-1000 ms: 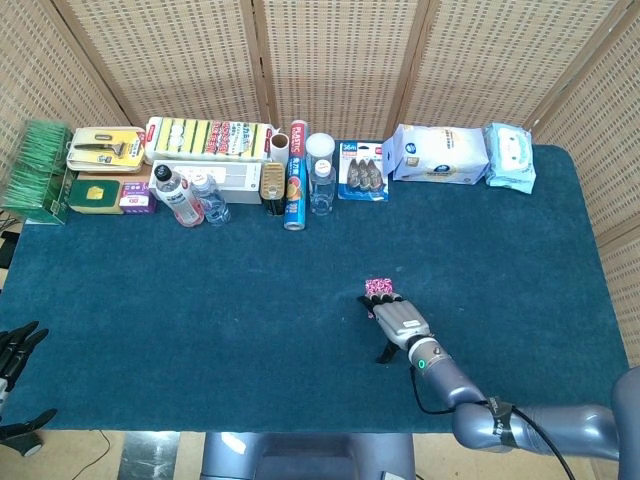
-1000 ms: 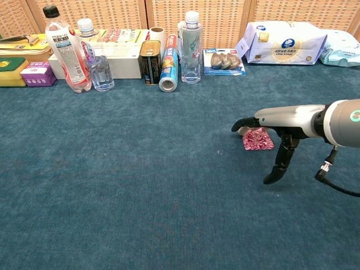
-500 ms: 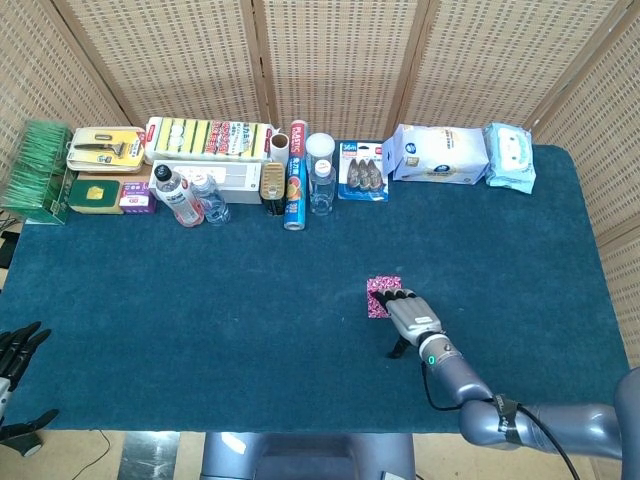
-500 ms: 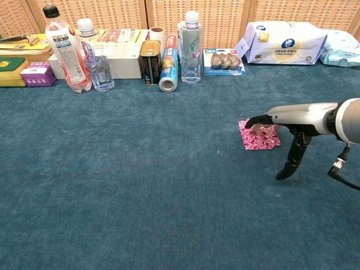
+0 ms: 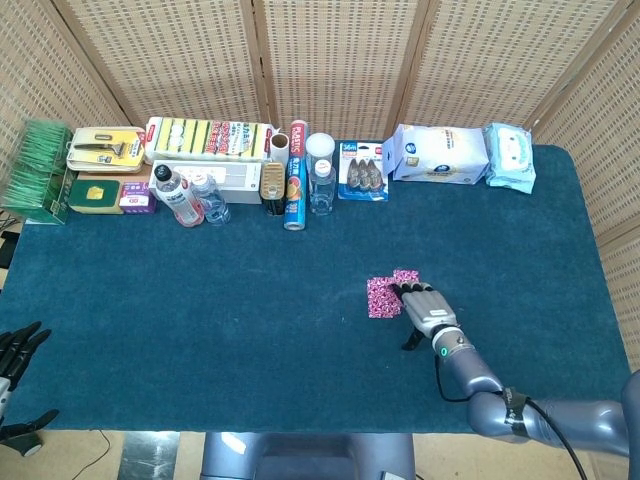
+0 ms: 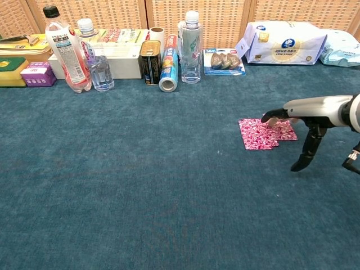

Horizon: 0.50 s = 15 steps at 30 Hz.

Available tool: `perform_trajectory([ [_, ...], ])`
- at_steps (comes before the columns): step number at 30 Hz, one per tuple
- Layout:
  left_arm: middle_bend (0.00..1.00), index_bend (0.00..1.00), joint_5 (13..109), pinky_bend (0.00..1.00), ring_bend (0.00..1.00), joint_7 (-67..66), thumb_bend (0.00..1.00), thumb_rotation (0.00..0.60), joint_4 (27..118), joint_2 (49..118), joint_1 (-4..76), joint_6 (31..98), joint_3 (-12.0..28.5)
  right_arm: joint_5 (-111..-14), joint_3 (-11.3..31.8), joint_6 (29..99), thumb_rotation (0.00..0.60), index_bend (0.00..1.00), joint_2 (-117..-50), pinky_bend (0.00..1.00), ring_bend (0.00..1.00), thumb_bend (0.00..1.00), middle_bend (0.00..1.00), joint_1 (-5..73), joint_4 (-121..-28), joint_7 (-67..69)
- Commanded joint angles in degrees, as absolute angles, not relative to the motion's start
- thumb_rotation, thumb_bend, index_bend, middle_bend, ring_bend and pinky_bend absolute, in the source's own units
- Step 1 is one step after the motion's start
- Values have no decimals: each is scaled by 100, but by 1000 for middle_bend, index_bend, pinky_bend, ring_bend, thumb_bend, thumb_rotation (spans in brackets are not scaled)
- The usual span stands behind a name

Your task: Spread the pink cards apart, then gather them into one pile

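On the teal-covered counter (image 5: 200,330), the right hand (image 5: 426,306) lies flat with its fingers stretched out over the pink cards (image 5: 385,294), fingertips (image 6: 268,118) pressing on the right-hand card while the thumb hangs down toward the cloth beside them; nothing is gripped. The cards, patterned in pink and white, sit right of the counter's middle, fanned slightly so that one square lies to the left and another peeks out up and to the right, the two overlapping (how many are in the stack cannot be told). The left hand (image 5: 18,350) shows only at the lower left edge of the head view, off the counter, dark fingers apart and holding nothing. Along the far edge stands a row of goods: a pack of sponges (image 5: 208,138), a pink-labelled drink bottle (image 6: 63,49), a clear water bottle (image 6: 190,47), a blue foil roll (image 6: 169,70), a gold tin (image 6: 149,62), a blister pack (image 5: 363,171), and two packs of wet wipes (image 5: 440,154), all well apart from the cards.
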State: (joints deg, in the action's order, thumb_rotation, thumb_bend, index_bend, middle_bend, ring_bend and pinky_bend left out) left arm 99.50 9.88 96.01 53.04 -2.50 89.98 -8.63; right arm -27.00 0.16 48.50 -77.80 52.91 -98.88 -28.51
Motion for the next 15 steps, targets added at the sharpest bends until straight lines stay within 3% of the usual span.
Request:
perform_trajectory([
  [1, 0, 0, 9964, 0, 0, 1011, 19, 600, 9588, 5301, -257, 9017, -868, -2661, 6, 4842, 600, 0, -7751, 0, 0, 0, 95, 5301, -9863, -2842],
  [15, 0, 0, 10002, 0, 0, 1124, 18, 600, 9535, 5283, -275, 9082, -880, -2093, -36, 4794, 600, 0, -7682, 0, 0, 0, 99, 5404, -9557, -2884],
])
